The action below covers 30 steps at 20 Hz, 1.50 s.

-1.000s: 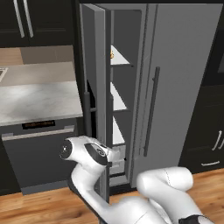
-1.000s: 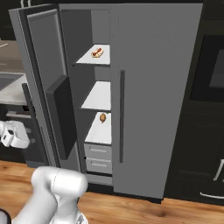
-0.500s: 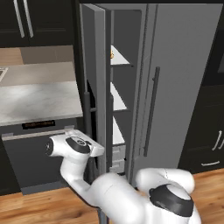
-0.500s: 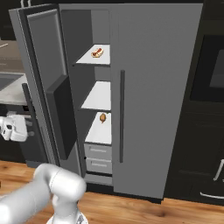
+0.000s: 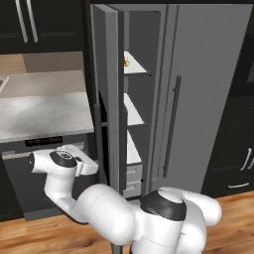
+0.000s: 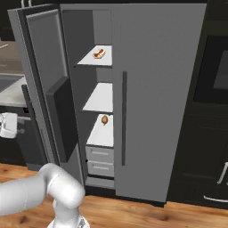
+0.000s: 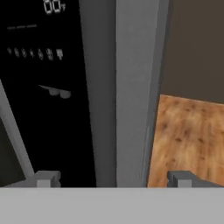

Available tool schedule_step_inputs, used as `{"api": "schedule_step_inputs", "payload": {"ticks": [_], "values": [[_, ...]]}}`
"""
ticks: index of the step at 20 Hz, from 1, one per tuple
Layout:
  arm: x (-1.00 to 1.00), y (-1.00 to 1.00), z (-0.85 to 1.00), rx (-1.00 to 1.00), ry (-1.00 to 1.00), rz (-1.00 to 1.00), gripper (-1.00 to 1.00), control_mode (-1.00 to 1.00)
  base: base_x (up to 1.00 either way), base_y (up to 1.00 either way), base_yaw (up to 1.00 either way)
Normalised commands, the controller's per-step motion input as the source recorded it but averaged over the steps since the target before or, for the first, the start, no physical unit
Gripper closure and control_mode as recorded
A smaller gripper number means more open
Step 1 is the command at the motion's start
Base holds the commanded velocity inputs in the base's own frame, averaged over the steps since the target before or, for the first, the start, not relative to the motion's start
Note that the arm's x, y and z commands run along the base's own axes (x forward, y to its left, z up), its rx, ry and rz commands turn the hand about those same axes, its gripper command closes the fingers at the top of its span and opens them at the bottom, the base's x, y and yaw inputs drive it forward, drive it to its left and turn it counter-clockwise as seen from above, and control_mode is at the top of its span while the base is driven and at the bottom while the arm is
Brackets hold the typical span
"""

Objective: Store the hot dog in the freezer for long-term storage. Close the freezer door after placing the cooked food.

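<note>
A: Gripper [image 7: 113,179] first. State?

B: Released. Fingertips [image 7: 46,178] are spread wide with nothing between them. It hangs low, on the outer side of the freezer door [image 6: 44,80].

A: Touching the door?

B: Cannot tell. In the hand view the door's grey free edge runs up the middle ahead of the tips. The black dispenser panel [image 7: 43,87] is on one side and the wood floor [image 7: 188,135] on the other.

A: Door position?

B: Swung well open. It stands edge-on in the left base view.

A: And further in?

B: The freezer [image 6: 100,102] is exposed, with white shelves and pale drawers below. The hot dog [image 6: 99,54] lies on the top shelf [image 6: 89,60], apart from the walls. A tiny orange-brown item [image 6: 104,119] sits on a lower shelf [image 6: 100,133]; it is not ours.

A: So which step?

B: By my reading the placing is done and only the closing is left.

A: Next move?

B: Get a flat contact on the door's outer face near the free edge, then push along its arc until it seats. The hand must stay clear of the closing gap.
</note>
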Motion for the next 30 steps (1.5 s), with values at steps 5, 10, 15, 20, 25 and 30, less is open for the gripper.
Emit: {"api": "schedule_step_inputs", "payload": {"ticks": [5, 10, 15, 20, 25, 30], "values": [[0.00, 0.17, 0.02, 0.00, 0.00, 0.00, -1.00, -1.00, 0.00, 0.00, 0.00], [0.13, -0.11, 0.00, 0.00, -0.01, 0.00, -1.00, -1.00, 0.00, 0.00, 0.00], [0.18, -0.50, 0.00, 0.00, 0.01, 0.00, -1.00, -1.00, 0.00, 0.00, 0.00], [0.06, -0.41, -0.03, 0.00, 0.04, 0.00, -1.00, -1.00, 0.00, 0.00, 0.00], [0.00, -0.40, 0.00, 0.00, 0.10, 0.00, -1.00, -1.00, 0.00, 0.00, 0.00], [0.00, -0.45, 0.00, 0.00, 0.12, 0.00, -1.00, -1.00, 0.00, 0.00, 0.00]]}}
